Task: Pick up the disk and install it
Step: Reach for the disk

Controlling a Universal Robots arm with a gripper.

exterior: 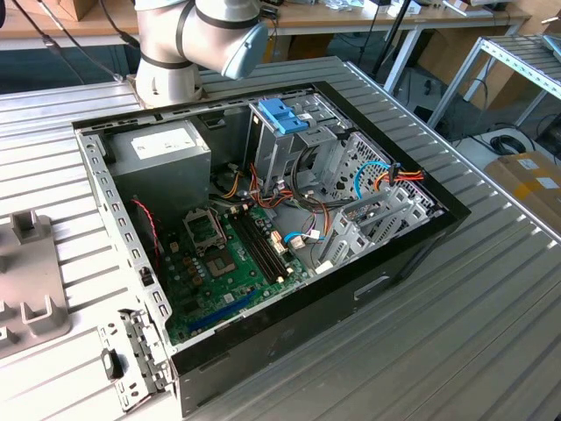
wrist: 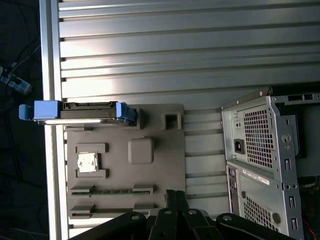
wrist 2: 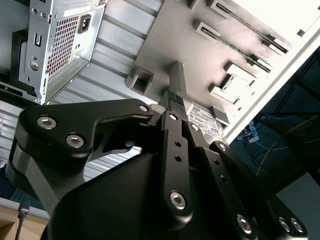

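The disk [wrist: 77, 113] stands on edge in a slot at one end of a grey fixture plate [wrist: 155, 170], its light-blue frame showing at both ends. In the second wrist view the disk's [wrist 2: 202, 120] white label peeks out from behind the black finger links. My gripper [wrist: 174, 196] hangs above the plate's other side, well apart from the disk. Its fingers [wrist 2: 176, 85] are pressed together, shut, with nothing between them.
An open computer case [exterior: 114, 202] lies on the ribbed metal table [exterior: 456, 333], with a metal drive cage topped by a blue latch [exterior: 285, 114]. The case's rear [wrist: 265, 150] sits close beside the fixture plate [exterior: 31, 289]. The table edge [wrist: 49, 60] runs just past the disk.
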